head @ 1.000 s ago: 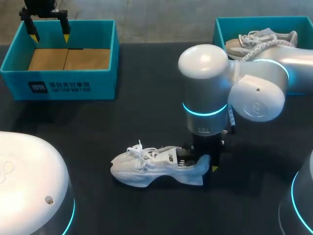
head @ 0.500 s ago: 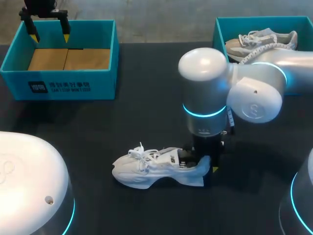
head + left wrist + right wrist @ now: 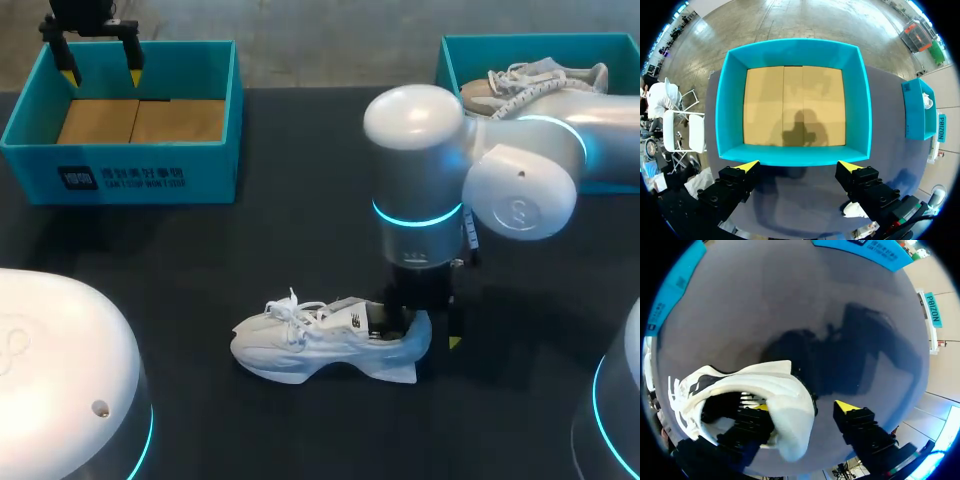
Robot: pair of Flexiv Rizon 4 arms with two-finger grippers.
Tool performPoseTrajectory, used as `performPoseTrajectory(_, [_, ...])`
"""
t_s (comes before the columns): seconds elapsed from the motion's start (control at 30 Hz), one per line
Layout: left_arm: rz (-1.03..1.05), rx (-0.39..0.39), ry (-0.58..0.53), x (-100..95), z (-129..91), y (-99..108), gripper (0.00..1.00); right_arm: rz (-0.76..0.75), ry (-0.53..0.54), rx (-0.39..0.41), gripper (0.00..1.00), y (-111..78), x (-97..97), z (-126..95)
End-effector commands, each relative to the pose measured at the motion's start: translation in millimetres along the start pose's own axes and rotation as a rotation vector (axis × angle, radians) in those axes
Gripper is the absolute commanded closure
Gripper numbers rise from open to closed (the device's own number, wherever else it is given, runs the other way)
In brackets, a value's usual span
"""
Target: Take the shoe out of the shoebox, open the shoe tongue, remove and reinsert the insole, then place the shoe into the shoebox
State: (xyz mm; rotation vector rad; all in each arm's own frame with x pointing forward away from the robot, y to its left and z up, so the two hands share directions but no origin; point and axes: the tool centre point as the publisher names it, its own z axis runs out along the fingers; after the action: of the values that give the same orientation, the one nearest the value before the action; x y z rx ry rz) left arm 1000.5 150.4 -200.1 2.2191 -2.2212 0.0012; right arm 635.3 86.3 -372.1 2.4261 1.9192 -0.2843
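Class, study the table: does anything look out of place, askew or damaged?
Nothing damaged. The white shoe stands upright on the table, outside the empty box; the right claw straddles its heel, one finger inside, the outer finger apart.

White shoe (image 3: 300, 345) of mesh cloth, matt dark table (image 3: 280, 230), teal cardboard shoebox (image 3: 200, 175), glossy right arm (image 3: 415, 170) shell

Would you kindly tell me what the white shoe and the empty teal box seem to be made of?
White shoe: likely matte synthetic fabric, with corded laces and a thick moulded sole. Teal box: probably cardboard; matte walls, plain brown floor flaps meeting at a seam.
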Motion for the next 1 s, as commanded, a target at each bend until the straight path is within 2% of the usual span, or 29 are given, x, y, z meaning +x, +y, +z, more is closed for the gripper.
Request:
performPoseTrajectory(0.03, [0.000,0.000,-0.001,0.1,-0.1,0.2,0.00,0.000,0.006,-0.016,0.00,-6.7,-6.1,-25.2])
performPoseTrajectory(0.33, [0.000,0.000,-0.001,0.1,-0.1,0.2,0.00,-0.049,0.098,0.013,0.00,1.2,-23.1,-64.3])
performPoseTrajectory(0.43, [0.000,0.000,-0.001,0.1,-0.1,0.2,0.00,-0.119,0.142,-0.005,0.00,5.1,-30.8,-77.8])
performPoseTrajectory(0.53, [0.000,0.000,-0.001,0.1,-0.1,0.2,0.00,-0.239,0.193,-0.023,0.00,8.7,-37.8,-88.1])
performPoseTrajectory(0.63, [0.000,0.000,-0.001,0.1,-0.1,0.2,0.00,-0.293,0.243,-0.018,0.00,13.5,-46.2,-97.1])
performPoseTrajectory(0.77, [0.000,0.000,-0.001,0.1,-0.1,0.2,0.00,-0.484,0.361,-0.044,0.00,18.6,-60.6,-110.2])
performPoseTrajectory(1.0, [0.000,0.000,-0.001,0.1,-0.1,0.2,0.00,-0.690,0.516,-0.033,0.00,30.4,-83.0,-116.2])
